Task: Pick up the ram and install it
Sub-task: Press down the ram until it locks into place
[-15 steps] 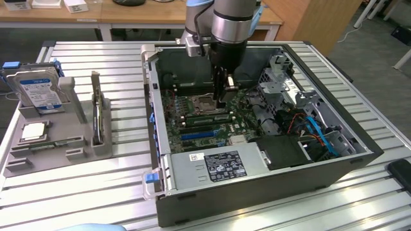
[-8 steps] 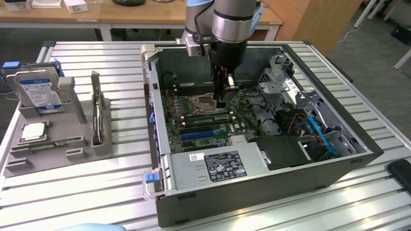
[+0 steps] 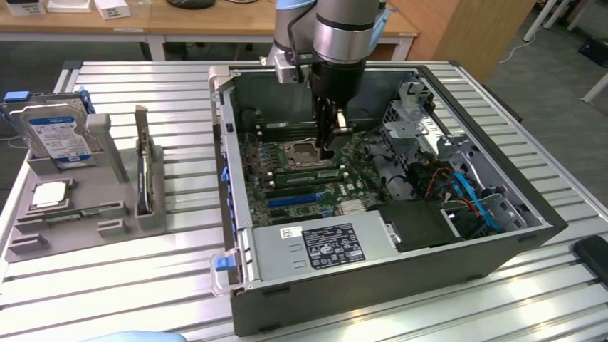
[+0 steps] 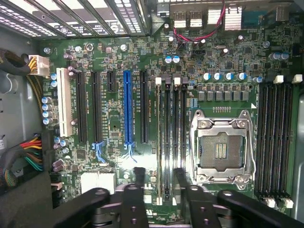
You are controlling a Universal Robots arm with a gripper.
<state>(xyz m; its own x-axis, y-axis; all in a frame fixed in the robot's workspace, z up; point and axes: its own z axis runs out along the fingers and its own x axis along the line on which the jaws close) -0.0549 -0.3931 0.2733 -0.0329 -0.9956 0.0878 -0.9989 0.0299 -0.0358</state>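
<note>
Inside the open computer case point(image 3: 532, 214), the arm's claw point(image 3: 331, 146) hangs low over the green motherboard point(image 3: 314, 192), just beside the bare silver processor socket point(image 3: 302, 151). Seen from the wrist, the claw point(image 4: 159, 172) stands open, its two dark fingers point(image 4: 139, 173) spread apart and gripping nothing, one on each side of the bank of memory slots point(image 4: 176, 137) that lies between the long blue card slot point(image 4: 127, 107) and the processor socket point(image 4: 222, 145). A thin pale line runs the length of one of those slots, directly below the gap between the fingers; it looks like the ram point(image 4: 165, 142) standing on edge in its slot, though from straight above I cannot tell how deep it sits. A second bank of black slots point(image 4: 275, 137) lies on the far side of the socket. On the slatted metal table point(image 3: 142, 285), towards the exterior view's left and well apart from the case, a grey holder point(image 3: 114, 214) carries a hard drive point(image 3: 59, 134) with a blue and white label, standing upright, and a square silver chip point(image 3: 50, 194) lying flat in front of it.
</note>
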